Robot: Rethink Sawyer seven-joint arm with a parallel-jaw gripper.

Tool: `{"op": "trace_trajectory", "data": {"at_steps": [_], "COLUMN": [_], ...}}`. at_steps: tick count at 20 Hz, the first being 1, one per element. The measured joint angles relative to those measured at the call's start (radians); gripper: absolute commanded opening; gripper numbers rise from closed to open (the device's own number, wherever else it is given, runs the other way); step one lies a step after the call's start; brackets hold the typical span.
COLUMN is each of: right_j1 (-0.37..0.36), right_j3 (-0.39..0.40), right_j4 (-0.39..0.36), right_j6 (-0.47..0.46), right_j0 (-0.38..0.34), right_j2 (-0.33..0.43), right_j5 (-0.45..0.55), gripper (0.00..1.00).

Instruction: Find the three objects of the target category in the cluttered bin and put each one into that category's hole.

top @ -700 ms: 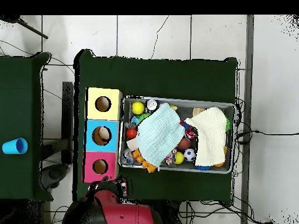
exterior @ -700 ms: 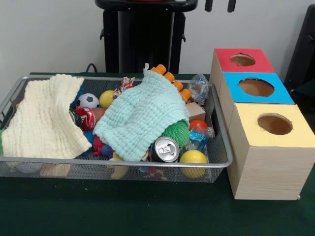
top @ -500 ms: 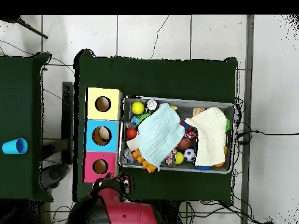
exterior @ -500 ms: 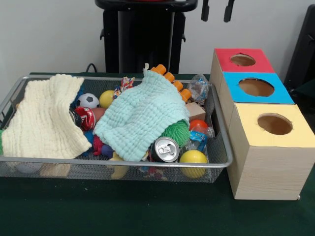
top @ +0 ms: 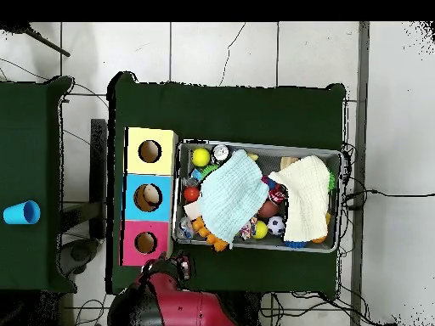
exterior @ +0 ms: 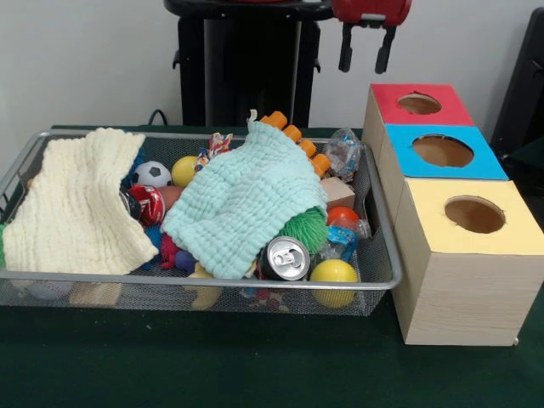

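My gripper (exterior: pixel 364 53) hangs high at the back of the table, above and just behind the red box (exterior: pixel 418 104), well apart from the bin. Its two dark fingers point down with a clear gap between them, holding nothing.

The wire bin (exterior: pixel 195 280) sits beside a row of three boxes, each with a round hole on top: red, blue (exterior: pixel 444 151) and yellow (exterior: pixel 475 215). I cannot see anything inside the holes, so I judge that no object has been delivered yet.

The bin is full. A mint cloth (exterior: pixel 246 200) and a cream cloth (exterior: pixel 76 204) lie over much of the clutter. Around them show a silver can (exterior: pixel 285 257), a yellow ball (exterior: pixel 334 273), a small soccer ball (exterior: pixel 152 173), a green spiky ball (exterior: pixel 306 228) and a red can (exterior: pixel 150 204).

Nothing here tells me which category is the target. By my reading all three picks remain, and the cloths likely hide some candidates.
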Motion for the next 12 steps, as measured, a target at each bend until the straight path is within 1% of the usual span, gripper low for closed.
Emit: {"op": "trace_trajectory", "data": {"at_steps": [7,12], "right_j1": [0.109,0.115], "right_j3": [0.006,0.022], "right_j4": [0.001,0.002], "right_j6": [0.001,0.004], "right_j0": [0.073,0.096], "right_j2": [-0.036,-0.057], "right_j5": [-0.086,-0.155], "gripper": [1.00,1.00]}}
